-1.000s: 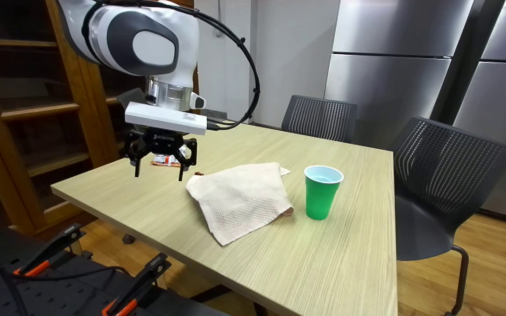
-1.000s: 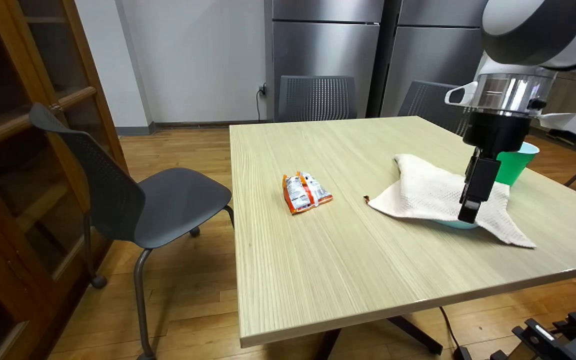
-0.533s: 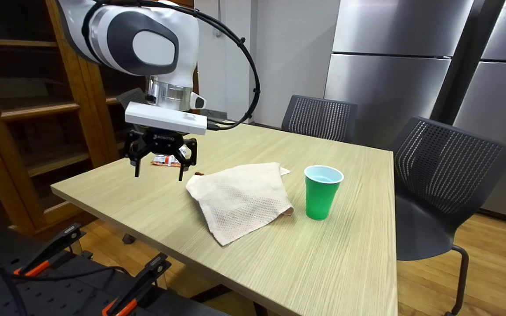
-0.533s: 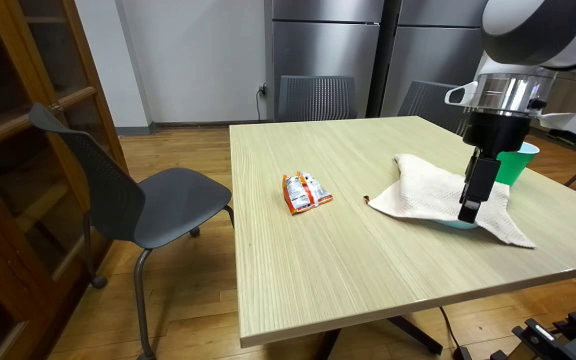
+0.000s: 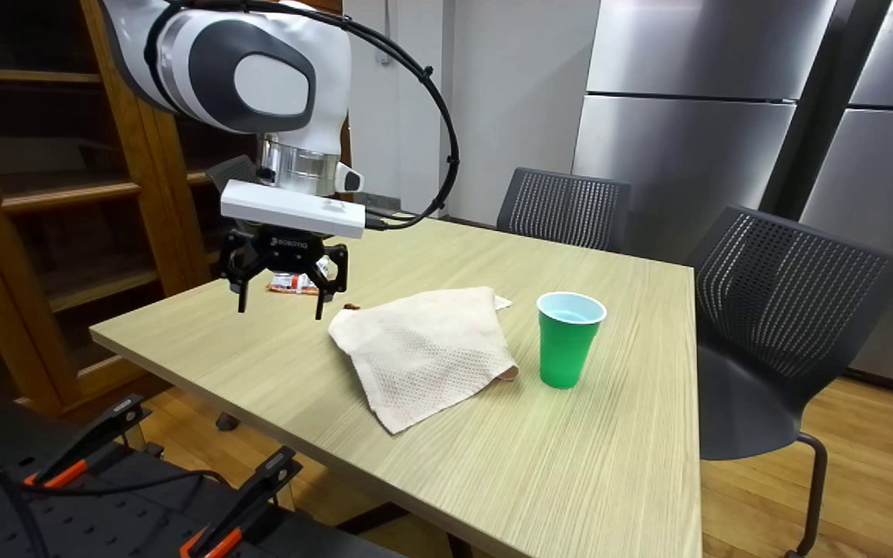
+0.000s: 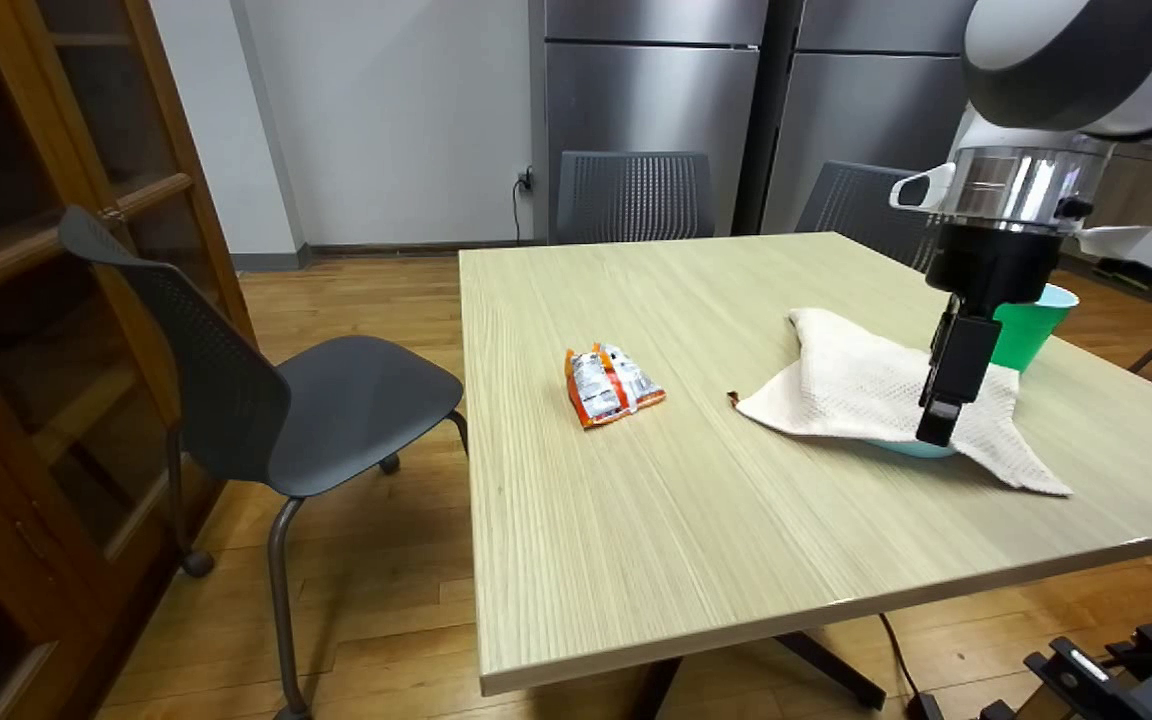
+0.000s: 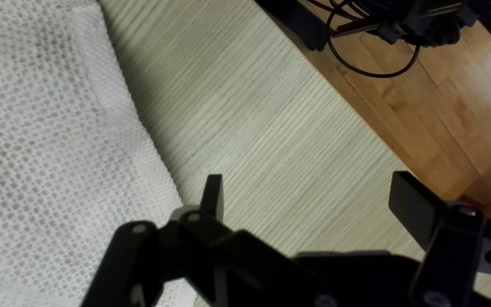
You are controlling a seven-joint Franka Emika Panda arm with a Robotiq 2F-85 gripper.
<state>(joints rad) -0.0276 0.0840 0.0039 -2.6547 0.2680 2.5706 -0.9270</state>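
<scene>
My gripper (image 5: 281, 310) is open with nothing between its fingers, above the table. It also shows side-on in an exterior view (image 6: 938, 425) and in the wrist view (image 7: 307, 183), with bare table between the fingers. Nearest is a cream textured towel (image 5: 427, 356), draped over something mostly hidden. The towel also lies at the left of the wrist view (image 7: 58, 149). A light blue curved edge (image 6: 916, 449) shows beneath it. A small reddish-brown tip (image 6: 733, 398) pokes out at its corner. A green cup (image 5: 567, 341) with a pale inside stands upright beside the towel.
An orange and silver snack packet (image 6: 611, 385) lies on the wooden table (image 6: 586, 560). Dark chairs (image 5: 780, 325) stand round the table. A wood and glass cabinet (image 5: 67, 194) and steel refrigerators (image 5: 694, 139) stand behind. Black clamps (image 5: 249, 500) lie at the front.
</scene>
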